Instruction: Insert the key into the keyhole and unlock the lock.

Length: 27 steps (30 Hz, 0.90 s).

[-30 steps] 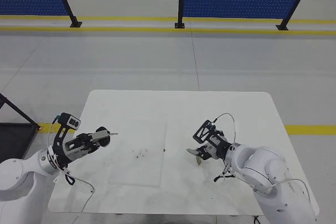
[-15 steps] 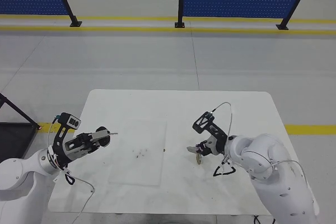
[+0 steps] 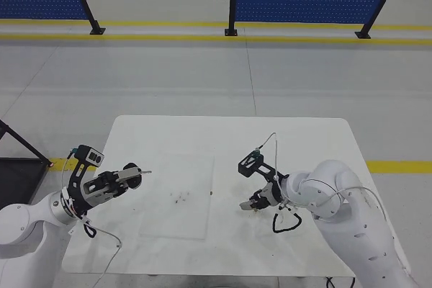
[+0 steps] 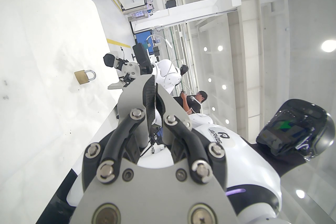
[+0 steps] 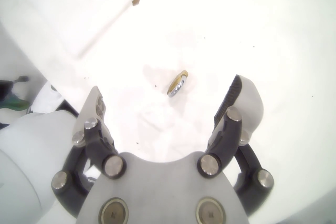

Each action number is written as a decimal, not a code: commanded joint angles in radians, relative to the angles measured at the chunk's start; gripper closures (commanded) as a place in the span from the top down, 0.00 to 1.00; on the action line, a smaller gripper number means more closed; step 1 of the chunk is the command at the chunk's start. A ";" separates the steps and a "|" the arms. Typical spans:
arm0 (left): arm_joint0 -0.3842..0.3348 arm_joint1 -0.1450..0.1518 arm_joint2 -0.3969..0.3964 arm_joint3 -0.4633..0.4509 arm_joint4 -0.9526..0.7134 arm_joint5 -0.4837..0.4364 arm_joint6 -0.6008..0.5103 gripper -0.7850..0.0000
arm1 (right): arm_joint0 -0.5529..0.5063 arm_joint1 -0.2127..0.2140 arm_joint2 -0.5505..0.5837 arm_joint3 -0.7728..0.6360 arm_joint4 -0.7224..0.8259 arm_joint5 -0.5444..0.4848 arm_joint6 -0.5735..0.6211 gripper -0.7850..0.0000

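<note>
Padlock (image 5: 178, 83) edge-on (keyhole hidden) below spread right pincer (image 5: 166, 84)

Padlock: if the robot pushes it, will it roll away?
Probably not: the padlock seems to stand upright on the table, so it would likely slide or tip over instead. Its brass-looking body and shiny shackle suggest it is stiff, and heavy for its size.

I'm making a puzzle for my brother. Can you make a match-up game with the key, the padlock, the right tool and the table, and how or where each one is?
Things:
1. key
2. padlock
3. right tool
4. table

Places and states:
A. open, close to the padlock
B. white
C. pinched in the shut left tool
D. standing on the table

Pairs: 1-C, 2-D, 3-A, 4-B.
</note>
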 commanded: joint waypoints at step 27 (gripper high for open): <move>0.000 0.000 0.000 0.000 0.000 0.000 0.000 0.00 | 0.088 0.044 -0.184 0.145 -0.049 0.085 0.000 1.00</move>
